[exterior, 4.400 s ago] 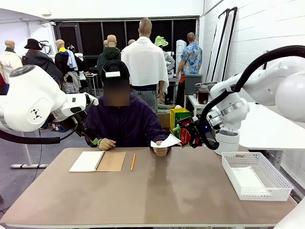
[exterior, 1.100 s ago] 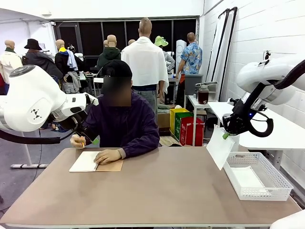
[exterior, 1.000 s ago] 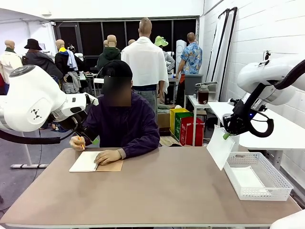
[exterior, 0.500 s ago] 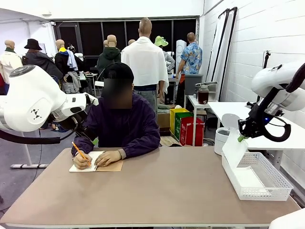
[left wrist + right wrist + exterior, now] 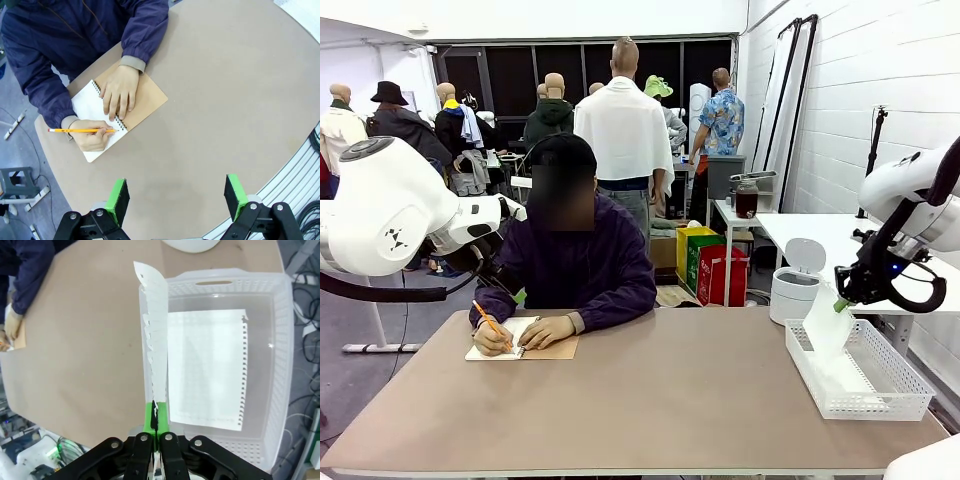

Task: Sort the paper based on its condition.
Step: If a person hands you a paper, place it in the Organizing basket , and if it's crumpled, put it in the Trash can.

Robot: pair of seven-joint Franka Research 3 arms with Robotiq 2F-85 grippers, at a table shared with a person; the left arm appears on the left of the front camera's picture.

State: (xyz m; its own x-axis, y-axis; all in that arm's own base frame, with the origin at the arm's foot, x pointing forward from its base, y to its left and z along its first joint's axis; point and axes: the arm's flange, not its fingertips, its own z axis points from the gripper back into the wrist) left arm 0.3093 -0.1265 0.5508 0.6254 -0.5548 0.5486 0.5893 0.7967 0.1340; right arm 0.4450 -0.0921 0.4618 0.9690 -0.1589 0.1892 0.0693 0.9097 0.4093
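A ragged-edged paper sheet (image 5: pixel 156 325) hangs over the white basket's (image 5: pixel 260 279) wall, pinched between the right gripper's (image 5: pixel 154 422) closed jaws. Another sheet (image 5: pixel 205 370) already lies flat inside, so only the release seems left. The left gripper (image 5: pixel 175 197) hovers over the table (image 5: pixel 225 100), jaws apart.

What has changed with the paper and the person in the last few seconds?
The right gripper took the sheet from the person, carried it rightwards and lowered it, still pinched, toward the white basket, where another sheet lies. The person picked up the pencil and now writes in the notebook. The left gripper stayed open above the table.
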